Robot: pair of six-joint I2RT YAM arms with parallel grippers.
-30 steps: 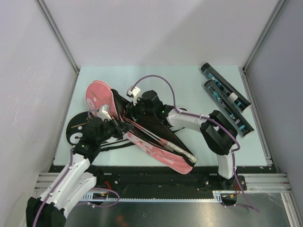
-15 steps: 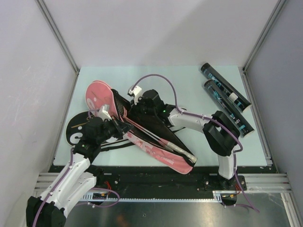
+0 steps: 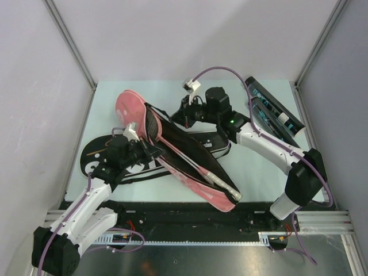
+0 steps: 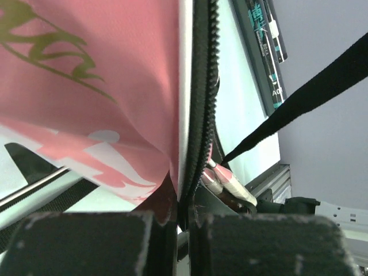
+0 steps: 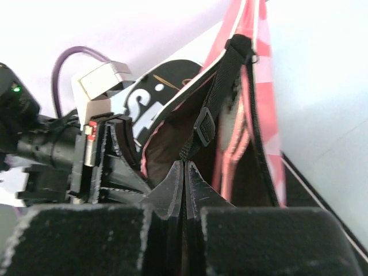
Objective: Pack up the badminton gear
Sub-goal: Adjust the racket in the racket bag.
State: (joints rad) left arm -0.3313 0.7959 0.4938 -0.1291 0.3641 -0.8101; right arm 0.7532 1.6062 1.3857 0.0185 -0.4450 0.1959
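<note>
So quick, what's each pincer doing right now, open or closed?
Left pincer: closed, pinching the zipper edge of the pink racket bag.
Right pincer: closed, apparently gripping that bag's black strap.

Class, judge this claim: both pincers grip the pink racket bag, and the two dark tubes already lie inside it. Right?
No: the top external view shows the two dark tubes outside the pink racket bag, on the table at its far right. The left pincer and right pincer do grip it.
</note>
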